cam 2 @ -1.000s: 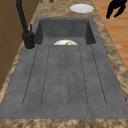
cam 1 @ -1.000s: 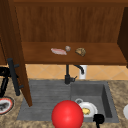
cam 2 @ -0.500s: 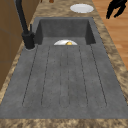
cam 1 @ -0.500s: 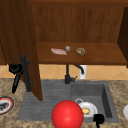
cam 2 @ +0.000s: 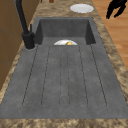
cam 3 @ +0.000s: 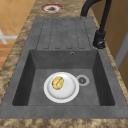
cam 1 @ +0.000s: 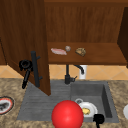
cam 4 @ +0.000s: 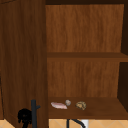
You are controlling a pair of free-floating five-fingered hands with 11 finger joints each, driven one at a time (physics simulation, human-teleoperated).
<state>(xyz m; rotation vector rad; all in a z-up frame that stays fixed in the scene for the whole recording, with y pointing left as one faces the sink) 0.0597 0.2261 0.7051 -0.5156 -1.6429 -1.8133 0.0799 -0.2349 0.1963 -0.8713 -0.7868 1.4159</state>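
Note:
The wall cabinet's left door [cam 1: 23, 37] stands swung open, with a black bar handle [cam 1: 35, 68] on its edge. My left hand [cam 1: 25, 65] hangs just left of that handle, close against it, and it is also low in the upper view [cam 4: 24, 116]. My right hand [cam 1: 98, 119] floats at the sink's front right corner; in the left side view [cam 2: 115, 8] its fingers hang loose and hold nothing. A red ball [cam 1: 67, 115] sits at the sink's front edge.
The lower shelf [cam 1: 100, 58] carries a pink piece [cam 1: 58, 51], a small grey lump [cam 1: 67, 48] and a brown lump [cam 1: 80, 51]. In the basin [cam 3: 37, 75] lies a white plate [cam 3: 68, 92] with yellow food [cam 3: 57, 83]. A black faucet [cam 1: 67, 75] stands behind it, and plates rest on the counter left [cam 1: 5, 105] and right [cam 2: 81, 8].
My left hand has moved right and a little up, along with the door handle. The right hand has not moved.

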